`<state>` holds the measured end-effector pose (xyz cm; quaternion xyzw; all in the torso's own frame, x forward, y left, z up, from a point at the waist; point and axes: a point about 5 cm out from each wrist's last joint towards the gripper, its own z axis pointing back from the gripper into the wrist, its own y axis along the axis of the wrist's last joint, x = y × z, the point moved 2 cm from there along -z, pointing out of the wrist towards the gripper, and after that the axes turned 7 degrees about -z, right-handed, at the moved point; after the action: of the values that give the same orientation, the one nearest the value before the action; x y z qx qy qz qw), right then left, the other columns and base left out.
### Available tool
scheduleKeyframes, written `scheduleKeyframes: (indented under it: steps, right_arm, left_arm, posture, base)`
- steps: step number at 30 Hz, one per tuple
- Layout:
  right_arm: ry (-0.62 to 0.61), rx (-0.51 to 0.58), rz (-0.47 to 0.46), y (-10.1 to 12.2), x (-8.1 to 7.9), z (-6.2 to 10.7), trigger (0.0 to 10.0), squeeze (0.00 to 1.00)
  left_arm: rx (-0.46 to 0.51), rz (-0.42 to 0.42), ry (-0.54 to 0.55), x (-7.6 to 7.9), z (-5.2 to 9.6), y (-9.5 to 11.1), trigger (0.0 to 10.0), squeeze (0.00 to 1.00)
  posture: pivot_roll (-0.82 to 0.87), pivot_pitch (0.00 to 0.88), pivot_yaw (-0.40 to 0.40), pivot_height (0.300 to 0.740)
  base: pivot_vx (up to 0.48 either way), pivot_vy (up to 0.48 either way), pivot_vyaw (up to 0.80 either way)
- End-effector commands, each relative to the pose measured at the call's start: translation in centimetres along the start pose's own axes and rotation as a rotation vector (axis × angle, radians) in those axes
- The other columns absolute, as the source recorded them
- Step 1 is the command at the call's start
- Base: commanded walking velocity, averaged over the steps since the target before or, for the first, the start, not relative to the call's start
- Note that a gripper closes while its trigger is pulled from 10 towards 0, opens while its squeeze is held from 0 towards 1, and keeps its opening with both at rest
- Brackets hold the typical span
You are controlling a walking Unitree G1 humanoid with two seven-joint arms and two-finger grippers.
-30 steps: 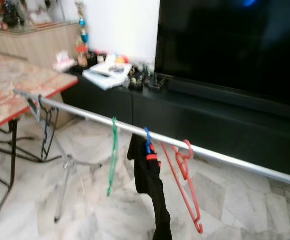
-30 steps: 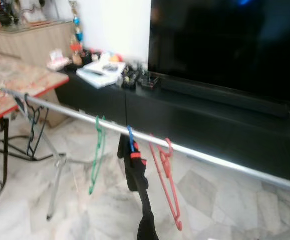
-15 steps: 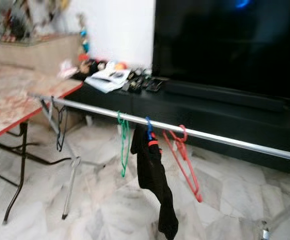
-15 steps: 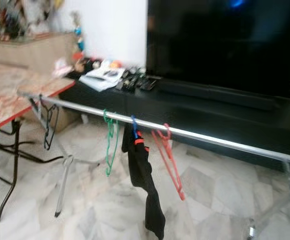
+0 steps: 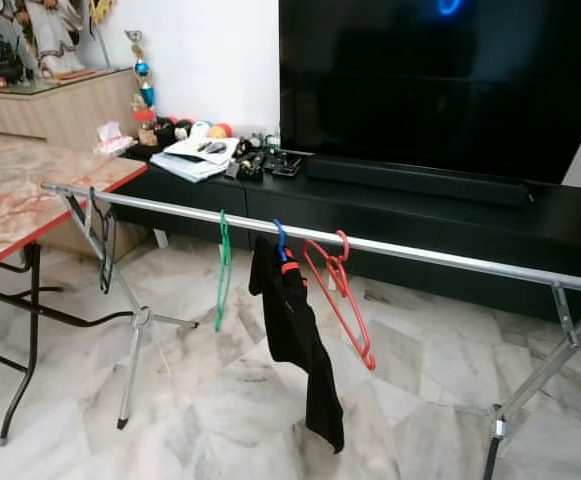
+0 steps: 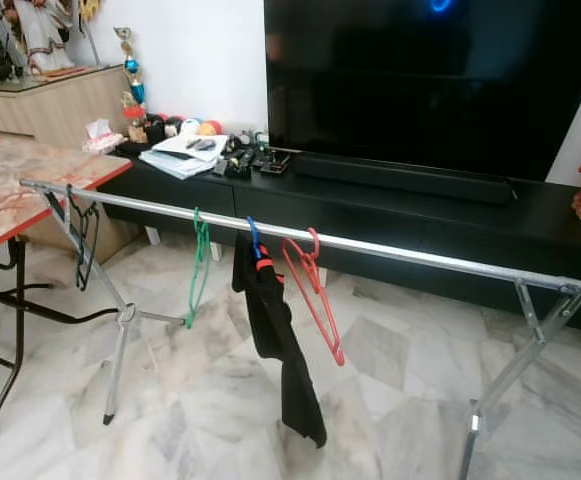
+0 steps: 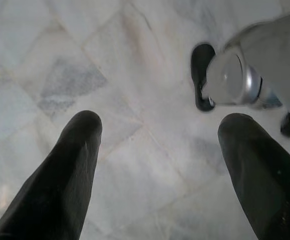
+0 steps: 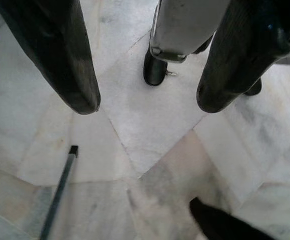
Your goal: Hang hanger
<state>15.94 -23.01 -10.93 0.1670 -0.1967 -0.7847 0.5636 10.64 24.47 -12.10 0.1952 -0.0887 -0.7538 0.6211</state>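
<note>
Left eye: marble-tile floor point(image 5: 220, 400), black TV console point(image 5: 420, 225) under big dark TV point(image 5: 440, 80), marble-top folding table point(image 5: 20, 195) at left. Silver drying rail point(image 5: 390, 250) running left to right, slightly downward. Hung on it: green hanger point(image 5: 222, 270), black garment point(image 5: 300, 335) on blue hook, red hanger point(image 5: 340, 300), long axes hanging down and edge-on.

Right eye: same; black hanger point(image 6: 78, 240) near rail's left end.

Left wrist: left gripper point(image 7: 157, 150) spread wide, empty, over floor.

Right wrist: right gripper point(image 8: 147, 100) spread apart, empty, above floor.

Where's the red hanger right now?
In the left eye view, the red hanger hangs on the silver rail near its middle, just right of the black garment on the blue hanger, in front of the TV cabinet.
</note>
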Motion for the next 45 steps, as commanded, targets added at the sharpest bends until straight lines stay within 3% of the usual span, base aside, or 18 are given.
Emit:
scheduleKeyframes:
  steps: [1, 11, 18, 25, 38, 45]
  right_arm:
    - [-0.003, -0.007, -0.003, -0.2, 0.2, 0.0, 10.0, 0.00]
    - [0.007, -0.012, -0.012, -0.5, -0.3, 0.0, 10.0, 0.00]
    - [0.013, -0.019, -0.036, -0.9, -0.8, 0.0, 10.0, 0.00]
    - [0.015, -0.021, -0.041, -0.9, -0.9, 0.0, 10.0, 0.00]
    - [0.018, -0.027, -0.031, -1.0, -0.8, 0.0, 10.0, 0.00]
    - [0.029, -0.032, -0.034, -1.5, -1.4, 0.0, 10.0, 0.00]
  left_arm:
    - [0.018, -0.008, 0.006, -0.4, -0.1, 0.8, 10.0, 0.00]
    - [0.011, -0.020, 0.010, -1.0, 0.0, 0.6, 10.0, 0.00]
    - [-0.002, -0.087, 0.014, -1.9, 0.2, 0.2, 10.0, 0.00]
    - [-0.006, -0.068, 0.035, -2.7, 0.3, 0.1, 10.0, 0.00]
    - [0.029, -0.058, -0.003, -0.5, -0.4, 2.3, 10.0, 0.00]
    - [0.028, -0.104, -0.017, 0.2, -0.6, 2.8, 10.0, 0.00]
  posture:
    - [0.15, 0.000, -0.010, 0.740]
    - [0.15, 0.000, 0.013, 0.740]
    - [0.14, 0.000, 0.042, 0.740]
    - [0.13, 0.000, 0.043, 0.740]
    - [0.15, 0.000, 0.030, 0.740]
    - [0.11, 0.000, 0.062, 0.740]
  base:
    - [0.000, 0.000, -0.77]
    - [0.000, 0.000, -0.76]
    - [0.000, -0.105, -0.76]
    - [0.000, 0.000, -0.76]
    - [0.000, 0.000, -0.76]
    - [0.000, 0.000, -0.76]
